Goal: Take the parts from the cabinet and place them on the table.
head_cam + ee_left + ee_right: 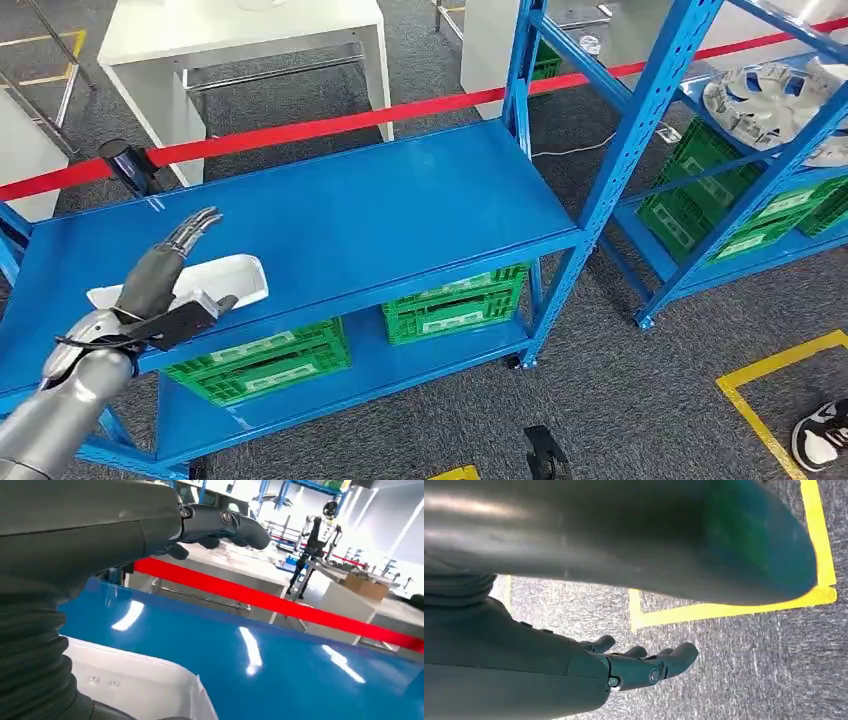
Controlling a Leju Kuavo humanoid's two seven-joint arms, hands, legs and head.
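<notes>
Now the left hand (165, 275) reaches out over the blue shelf (350, 220), fingers (195, 228) stretched straight and apart, holding nothing — the white part (225, 280) lies flat just under them. The right hand (644, 667) hangs over grey carpet (749, 670), fingers loosely spread — empty.

Green crates (455, 305) — more than five; white part (225, 279) — one

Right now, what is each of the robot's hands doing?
Left hand: open, fingers extended over the white plastic part on the blue metal shelf.
Right hand: open, holding nothing.
</notes>
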